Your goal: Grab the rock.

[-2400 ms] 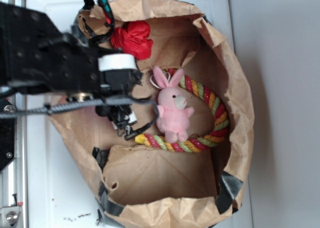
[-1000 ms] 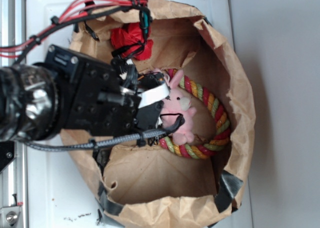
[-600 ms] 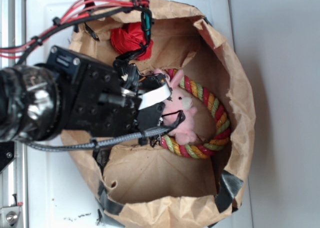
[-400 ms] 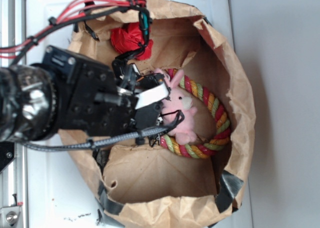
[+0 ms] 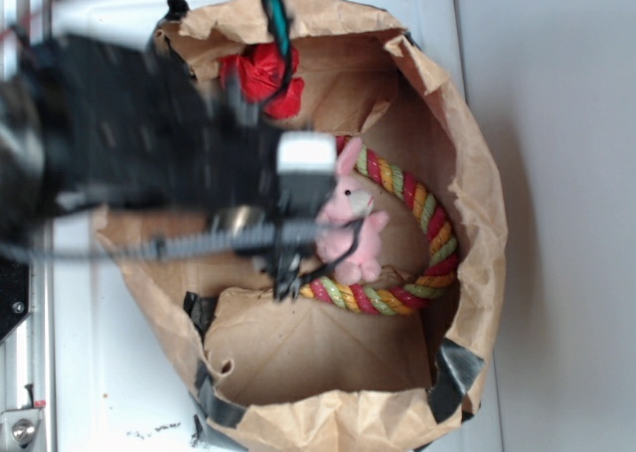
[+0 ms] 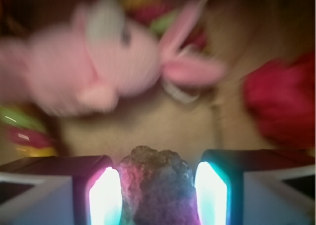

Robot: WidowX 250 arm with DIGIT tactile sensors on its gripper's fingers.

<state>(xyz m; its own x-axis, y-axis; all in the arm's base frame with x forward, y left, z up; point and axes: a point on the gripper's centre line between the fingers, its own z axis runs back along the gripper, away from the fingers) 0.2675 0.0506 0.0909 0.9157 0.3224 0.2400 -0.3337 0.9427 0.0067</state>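
The rock (image 6: 155,185), a rough brown-grey stone, sits between the two glowing pads (image 6: 106,195) in the wrist view. It stays sharp while everything behind it is smeared. My gripper (image 6: 157,195) is shut on it, the left pad against its side and the right pad just at its edge. In the exterior view the blurred black arm reaches into the paper bag (image 5: 477,204). There my gripper (image 5: 285,273) hangs just left of the pink bunny (image 5: 348,228), and the rock is hidden by the fingers.
The bunny (image 6: 94,71) lies on a coloured rope ring (image 5: 417,233) on the bag's floor. A red wad of paper (image 5: 263,75) sits at the back left of the bag, to the right in the wrist view (image 6: 281,106). Crumpled bag walls stand all round.
The arm has swung from lying across the bunny to higher in the frame and is motion-blurred. The fingers now point down at the rope's left end.
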